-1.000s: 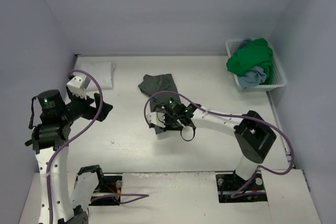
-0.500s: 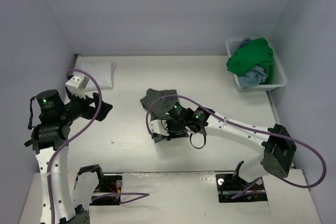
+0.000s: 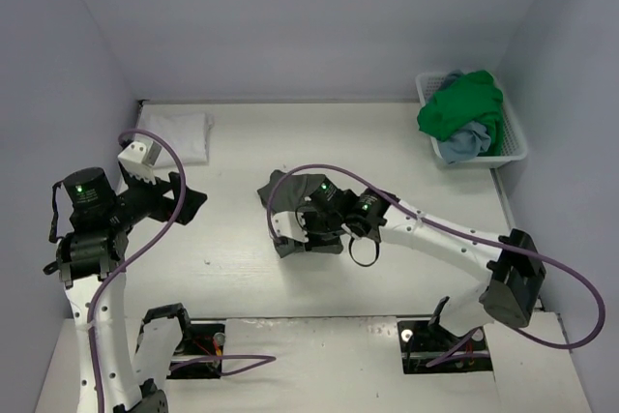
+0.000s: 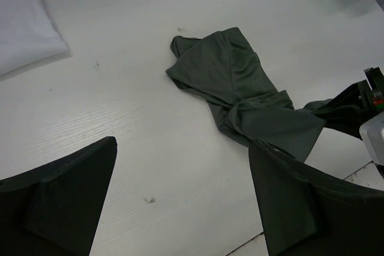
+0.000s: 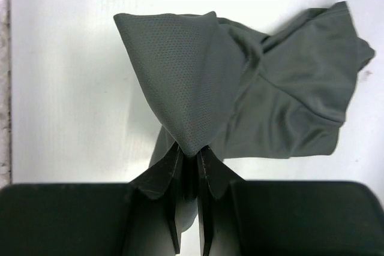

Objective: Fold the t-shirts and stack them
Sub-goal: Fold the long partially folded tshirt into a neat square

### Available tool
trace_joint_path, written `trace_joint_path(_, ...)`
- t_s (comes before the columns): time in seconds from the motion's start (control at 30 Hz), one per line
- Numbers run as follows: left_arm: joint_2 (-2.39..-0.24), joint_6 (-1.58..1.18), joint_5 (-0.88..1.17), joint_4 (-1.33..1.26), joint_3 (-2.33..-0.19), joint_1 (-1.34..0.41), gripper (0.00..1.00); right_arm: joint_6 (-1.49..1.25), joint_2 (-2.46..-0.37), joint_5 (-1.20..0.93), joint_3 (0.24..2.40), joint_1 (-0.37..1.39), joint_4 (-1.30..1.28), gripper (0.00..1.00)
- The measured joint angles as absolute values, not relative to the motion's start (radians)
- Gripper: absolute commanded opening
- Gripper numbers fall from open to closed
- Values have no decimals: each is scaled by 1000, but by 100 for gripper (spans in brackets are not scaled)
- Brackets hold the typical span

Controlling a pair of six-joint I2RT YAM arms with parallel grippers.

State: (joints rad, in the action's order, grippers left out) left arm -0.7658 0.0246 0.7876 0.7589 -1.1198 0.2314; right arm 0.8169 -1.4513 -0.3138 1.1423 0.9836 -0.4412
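**A:** Where is the olive shirt point(image 4: 234, 82)?

**B:** Mid-desk point(image 3: 416, 142), crumpled. One end lies on the surface. The other is drawn up into a peak by the right gripper point(image 5: 191, 163), whose fingers are pressed together on a fold of the cloth.

**A:** Does that show from above?

**B:** Hardly. In the top view the right arm point(image 3: 435, 229) and its purple cable point(image 3: 274, 202) cover most of the shirt, and only dark edges show around the wrist. The pinch is plain only in the right wrist view, and even there the lowest bit of cloth slips out of sight between the fingers.

**A:** And the left gripper point(image 4: 180, 202)?

**B:** Spread wide and holding nothing. It hangs over the left side of the desk, well apart from the olive shirt. Its own view cuts both fingers off at the bottom edge.

**A:** The other shirts?

**B:** The white shirt point(image 3: 174, 132) lies flat and neat at the far left corner. The left wrist view shows only its corner, cut by the frame. The green shirt point(image 3: 462, 108) is heaped in the basket point(image 3: 513, 137) at the far right and spills over the rim. The blue shirt point(image 3: 462, 142) lies under it with only a patch showing, so I cannot tell how much of it is buried.
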Motion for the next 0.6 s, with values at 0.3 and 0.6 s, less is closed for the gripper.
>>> trace_joint_path(0.3,-760,23,793,759,-1120,238,85,867,-1574,-377,1246,851,-439,3)
trace_joint_path(0.6,-760,23,795,758,-1120,244,85,922,-1728,-462,1414,738,-437,4)
